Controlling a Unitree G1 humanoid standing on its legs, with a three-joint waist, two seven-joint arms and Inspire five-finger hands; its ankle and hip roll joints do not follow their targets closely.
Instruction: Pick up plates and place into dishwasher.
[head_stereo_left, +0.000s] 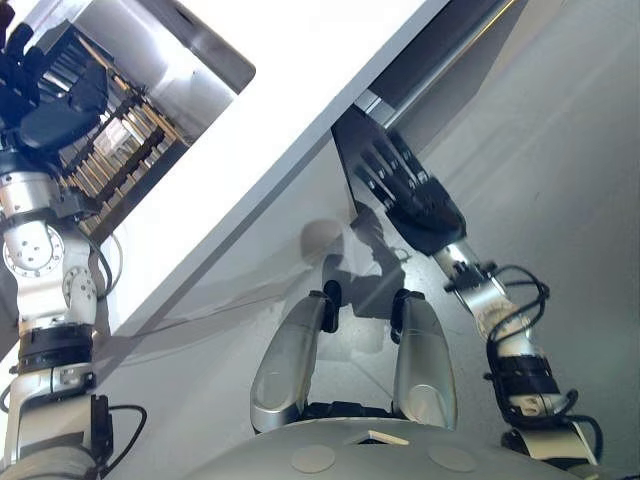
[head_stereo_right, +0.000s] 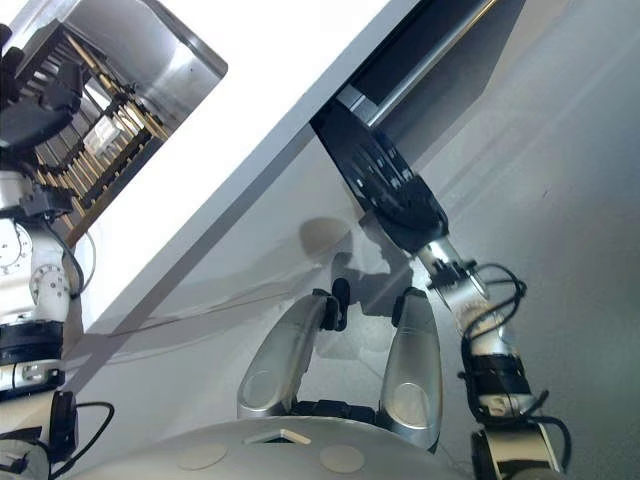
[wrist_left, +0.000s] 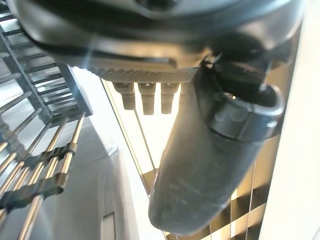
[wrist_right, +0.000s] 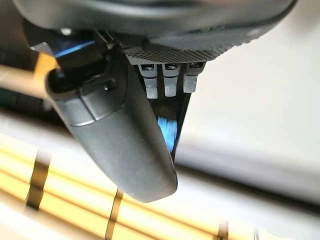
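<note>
Our right hand (head_stereo_left: 415, 205) is open beside a black panel (head_stereo_right: 365, 165) at the counter's (head_stereo_left: 300, 100) edge.
We see the panel edge-on, slanting up-left; our left hand (head_stereo_left: 45, 95) hangs relaxed over the dishwasher rack (head_stereo_left: 120, 150).

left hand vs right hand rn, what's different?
1. Load: neither hand holds anything.
2. Fingers: the left hand's look straight and relaxed; the right hand's are straight too, beside the black panel.
3. Place: the left hand is over the dishwasher rack; the right hand is at the white panel's lower edge, away from the rack.
Both are dark hands on silver-grey arms.
</note>
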